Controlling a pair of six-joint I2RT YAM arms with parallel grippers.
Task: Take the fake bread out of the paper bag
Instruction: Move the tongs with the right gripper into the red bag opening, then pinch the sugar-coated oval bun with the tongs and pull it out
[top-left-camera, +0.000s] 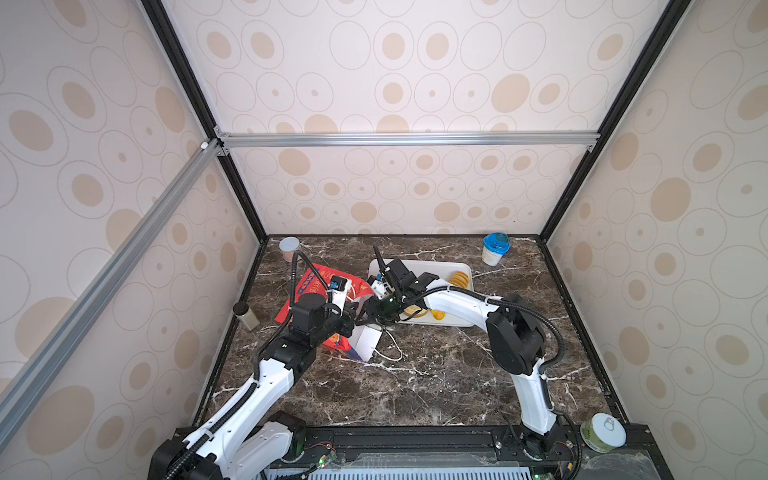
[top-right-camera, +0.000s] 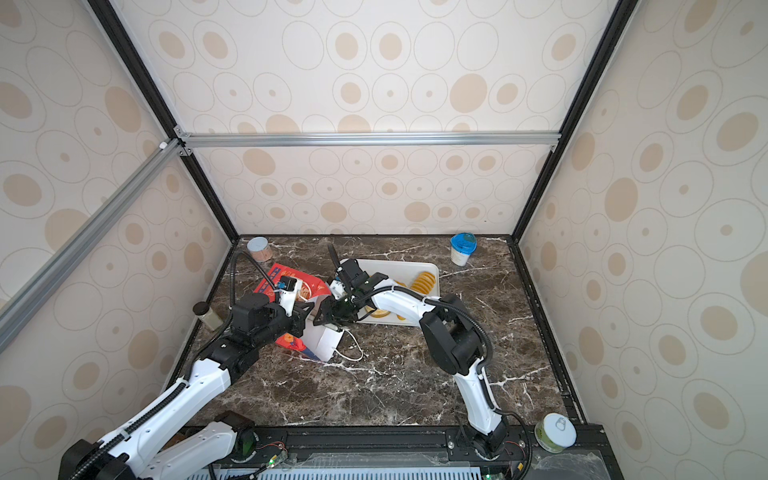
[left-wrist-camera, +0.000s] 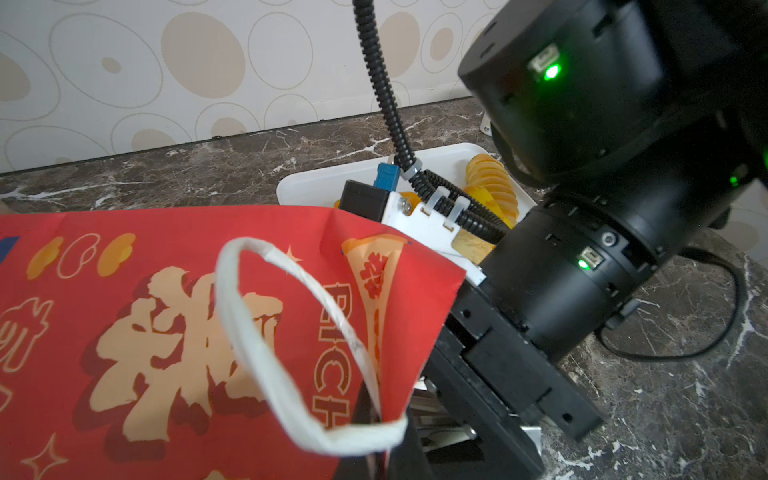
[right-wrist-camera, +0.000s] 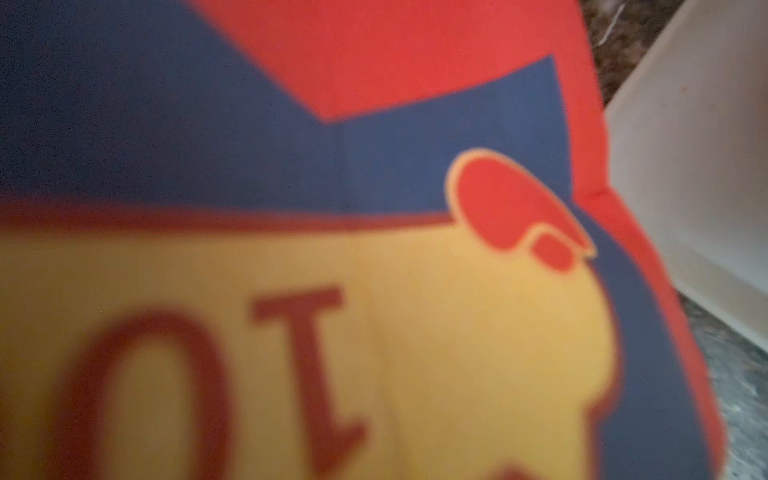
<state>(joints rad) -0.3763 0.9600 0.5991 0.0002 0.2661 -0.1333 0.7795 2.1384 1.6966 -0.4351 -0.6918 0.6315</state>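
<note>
**A:** Two arms meet at the paper bag (top-left-camera: 306, 286). Which is nearer its mouth?

**B:** Right jaws; grip unreadable. Left jaws clenched on its rim. Bag lies 11-to-5 o'clock, mouth at 5. Visible bread (top-left-camera: 459, 279) sits on the tray (top-left-camera: 432, 266), at 2 o'clock.

Matt red paper bag (left-wrist-camera: 124, 332), twisted white string handle (left-wrist-camera: 357, 438), glossy marble-look tabletop (top-left-camera: 415, 386), smooth white tray (top-left-camera: 440, 268)
</note>
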